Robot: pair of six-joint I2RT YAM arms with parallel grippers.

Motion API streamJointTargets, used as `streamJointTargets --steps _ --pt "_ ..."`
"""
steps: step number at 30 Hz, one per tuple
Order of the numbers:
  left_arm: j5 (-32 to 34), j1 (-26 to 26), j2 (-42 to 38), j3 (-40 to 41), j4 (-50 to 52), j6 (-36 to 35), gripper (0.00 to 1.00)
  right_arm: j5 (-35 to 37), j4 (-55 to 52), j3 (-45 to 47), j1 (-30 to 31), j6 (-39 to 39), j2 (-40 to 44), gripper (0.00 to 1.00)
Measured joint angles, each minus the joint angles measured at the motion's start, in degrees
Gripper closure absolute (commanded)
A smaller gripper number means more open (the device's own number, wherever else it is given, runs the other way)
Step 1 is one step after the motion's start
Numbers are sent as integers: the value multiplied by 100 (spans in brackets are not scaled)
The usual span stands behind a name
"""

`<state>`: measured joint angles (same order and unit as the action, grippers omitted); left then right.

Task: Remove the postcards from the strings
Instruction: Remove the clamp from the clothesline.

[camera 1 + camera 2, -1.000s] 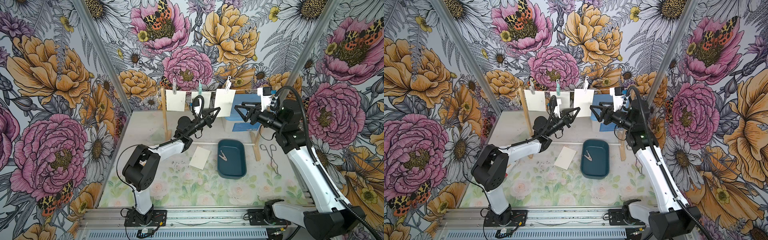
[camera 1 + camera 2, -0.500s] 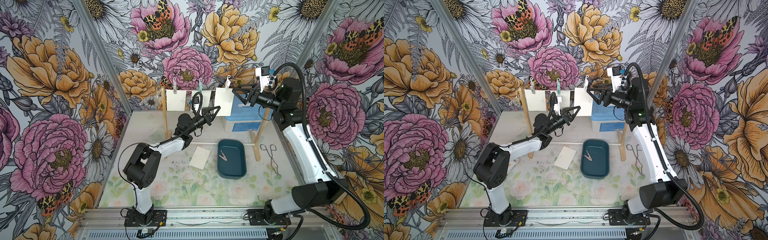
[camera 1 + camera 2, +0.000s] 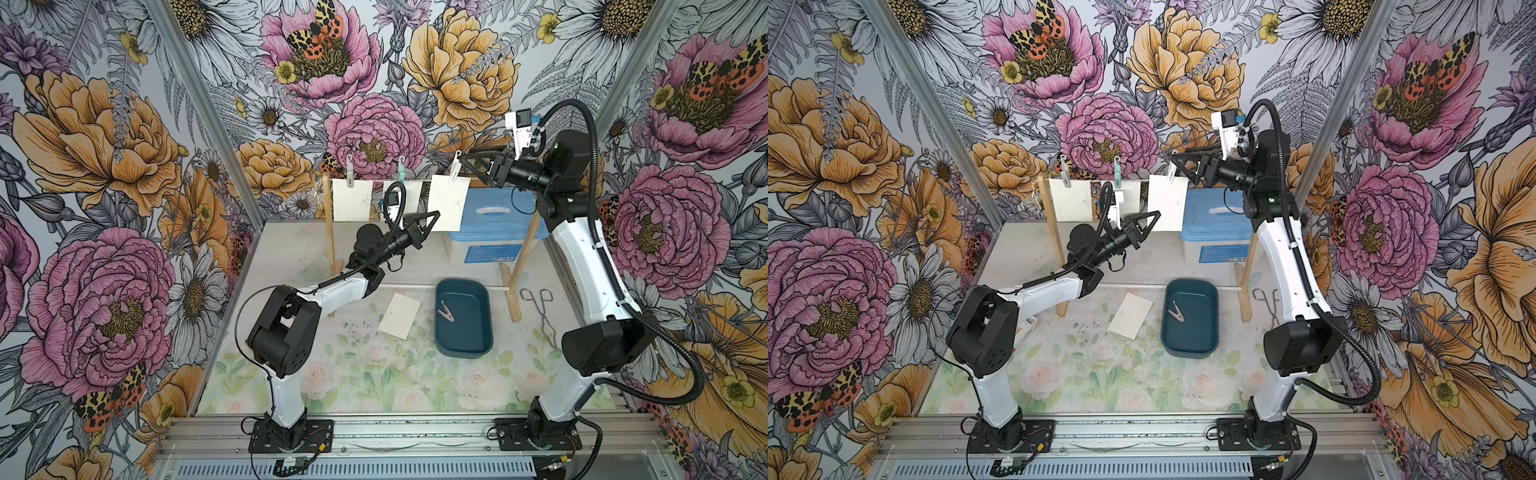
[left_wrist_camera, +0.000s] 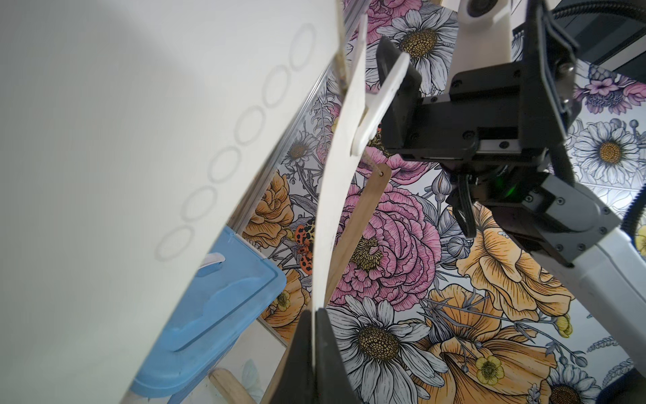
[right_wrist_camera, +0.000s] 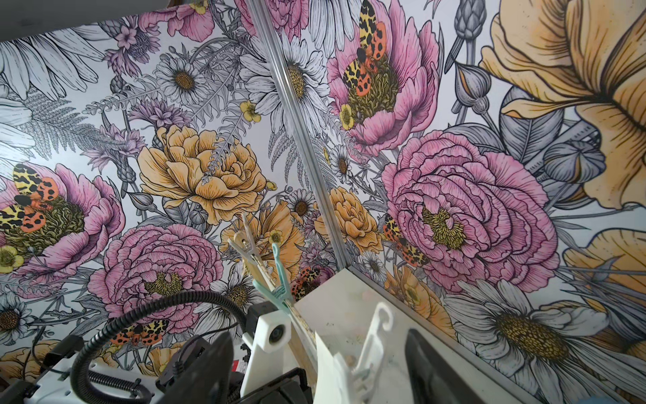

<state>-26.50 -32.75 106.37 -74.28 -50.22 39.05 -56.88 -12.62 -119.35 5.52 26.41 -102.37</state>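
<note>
Three postcards hang from the string [image 3: 376, 181] under pegs: left [image 3: 352, 199], middle [image 3: 409, 195] and right [image 3: 446, 202]. A fourth postcard [image 3: 400, 315] lies flat on the table. My left gripper [image 3: 428, 218] is shut on the right postcard's lower left corner; in the left wrist view its fingertips [image 4: 307, 335] pinch the card's edge [image 4: 332, 196]. My right gripper [image 3: 469, 162] is open, its fingers [image 5: 430, 367] standing on either side of the white peg [image 5: 374, 335] that clips this card, without touching it.
A teal tray [image 3: 482, 345] holding one loose peg [image 3: 446, 311] sits on the table right of the flat card. A blue-lidded box [image 3: 494, 220] stands behind the right wooden post [image 3: 524, 245]. Metal tongs [image 3: 540, 307] lie near my right arm. The left post [image 3: 329, 224] stands beside my left arm.
My right arm has risen and swung left from beside the right post up to the white peg, its jaws widening. My left gripper has kept its hold on the card corner.
</note>
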Motion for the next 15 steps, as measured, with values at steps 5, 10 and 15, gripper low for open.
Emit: streamJointTargets --steps 5,10,15 --pt "-2 33 4 -35 42 2 100 -181 -2 -260 2 120 -348 25" --pt "-33 37 26 -127 57 4 100 -457 -2 -376 22 160 -546 27" --pt "-90 42 28 -149 72 7 100 -754 0 -450 98 160 -645 32"
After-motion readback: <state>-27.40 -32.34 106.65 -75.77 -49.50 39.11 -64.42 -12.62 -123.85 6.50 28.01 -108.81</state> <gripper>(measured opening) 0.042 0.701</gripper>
